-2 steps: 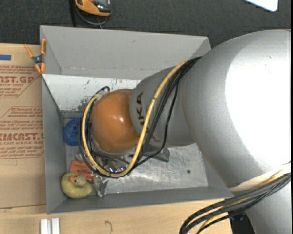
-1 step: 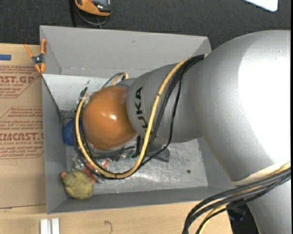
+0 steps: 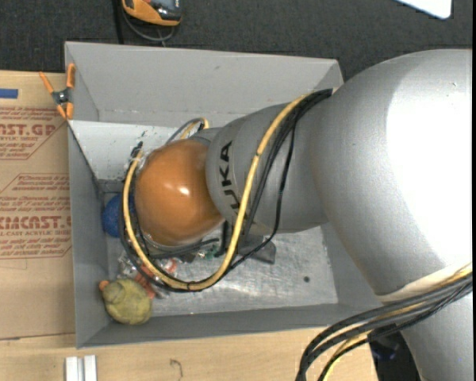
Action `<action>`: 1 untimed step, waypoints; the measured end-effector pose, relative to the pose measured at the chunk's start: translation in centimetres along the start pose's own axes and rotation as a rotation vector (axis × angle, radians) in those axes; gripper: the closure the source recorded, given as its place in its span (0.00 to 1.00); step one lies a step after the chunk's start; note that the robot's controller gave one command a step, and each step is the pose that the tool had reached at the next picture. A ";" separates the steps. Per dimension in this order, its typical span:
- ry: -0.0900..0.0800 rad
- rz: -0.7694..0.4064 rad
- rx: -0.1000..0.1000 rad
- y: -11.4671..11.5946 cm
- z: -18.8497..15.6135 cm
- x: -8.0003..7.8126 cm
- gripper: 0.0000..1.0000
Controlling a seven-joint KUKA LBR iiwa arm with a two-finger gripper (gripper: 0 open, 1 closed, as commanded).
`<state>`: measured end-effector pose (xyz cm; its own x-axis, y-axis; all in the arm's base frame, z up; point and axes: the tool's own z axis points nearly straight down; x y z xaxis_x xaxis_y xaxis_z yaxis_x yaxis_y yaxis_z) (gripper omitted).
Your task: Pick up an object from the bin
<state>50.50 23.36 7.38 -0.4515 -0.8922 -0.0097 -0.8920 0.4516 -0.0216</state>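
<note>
A dark part of my gripper (image 3: 160, 259) shows below the orange dome, low over the bin's left side. A blue rounded thing (image 3: 111, 217) lies against the left wall, just left of the gripper and partly hidden by the dome. A yellow-green plush toy (image 3: 128, 302) with a small orange tip sits in the front left corner, just below the gripper. Small mixed bits (image 3: 132, 271) lie between the toy and the gripper; I cannot make out what they are.
The big silver arm reaches in from the right and covers most of the bin. Yellow and black cables loop around the dome. A strip of bare bin floor shows at the front right.
</note>
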 end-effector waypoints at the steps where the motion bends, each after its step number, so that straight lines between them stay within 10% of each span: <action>1: 0.007 -0.008 -0.026 -5.4 0.4 -0.3 1.00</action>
<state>55.44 21.23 7.15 -0.4445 -0.8958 -0.0028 -0.8958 0.4445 0.0047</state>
